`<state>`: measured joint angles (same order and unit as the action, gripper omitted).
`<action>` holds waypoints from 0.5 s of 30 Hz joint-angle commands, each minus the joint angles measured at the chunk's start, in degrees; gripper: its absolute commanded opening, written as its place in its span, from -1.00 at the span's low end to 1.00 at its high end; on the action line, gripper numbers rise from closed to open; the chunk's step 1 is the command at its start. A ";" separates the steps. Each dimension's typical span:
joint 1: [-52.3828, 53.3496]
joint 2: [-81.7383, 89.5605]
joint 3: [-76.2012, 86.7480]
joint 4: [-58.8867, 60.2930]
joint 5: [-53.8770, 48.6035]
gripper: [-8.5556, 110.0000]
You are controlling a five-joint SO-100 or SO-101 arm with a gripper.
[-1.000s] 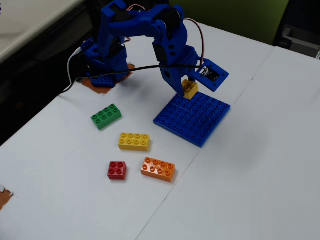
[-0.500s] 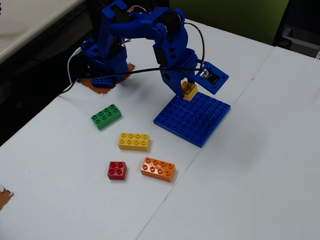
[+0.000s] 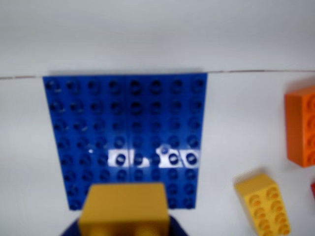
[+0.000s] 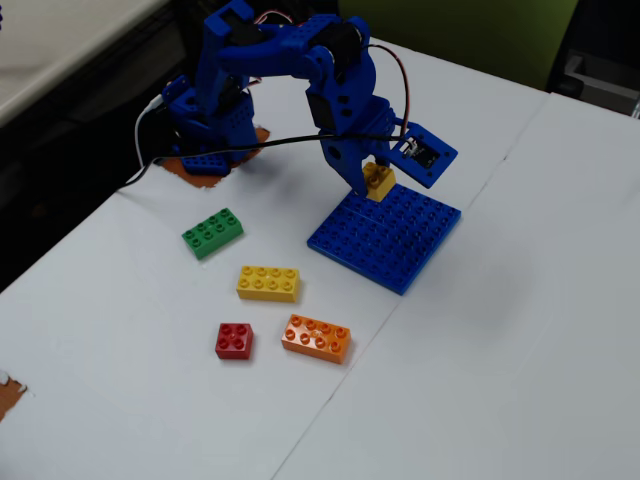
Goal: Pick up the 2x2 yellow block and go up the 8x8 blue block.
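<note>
The small yellow 2x2 block [image 4: 379, 181] is held in my blue gripper [image 4: 376, 178], which is shut on it. It hangs just above the near-arm edge of the flat blue 8x8 baseplate [image 4: 390, 240]; I cannot tell whether it touches the studs. In the wrist view the yellow block [image 3: 124, 209] fills the bottom centre, in front of the baseplate [image 3: 128, 118], with dark blue fingers [image 3: 74, 229] just showing at either side of it.
In the fixed view a green 2x4 brick [image 4: 212, 232], a longer yellow 2x4 brick [image 4: 268, 283], a red 2x2 brick [image 4: 234, 340] and an orange 2x4 brick [image 4: 316, 338] lie left of the baseplate. The wrist view shows the yellow 2x4 [image 3: 262, 202] and orange brick [image 3: 301, 126] at right.
</note>
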<state>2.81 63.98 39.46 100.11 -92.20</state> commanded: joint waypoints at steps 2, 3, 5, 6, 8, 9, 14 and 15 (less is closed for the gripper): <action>0.26 1.58 -1.23 -0.62 0.26 -0.85; 0.26 1.58 -1.23 -0.62 0.26 -0.85; 0.26 1.58 -1.23 -0.62 0.26 -0.85; 0.26 1.58 -1.23 -0.62 0.26 -0.85; 0.26 1.67 -1.23 -0.53 0.26 -0.85; 0.26 1.76 -1.23 -0.53 0.26 -0.85; 0.26 1.93 -1.23 -0.53 0.26 -0.85; 0.26 1.93 -1.23 -0.53 0.26 -0.85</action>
<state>2.81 63.98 39.46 100.11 -92.20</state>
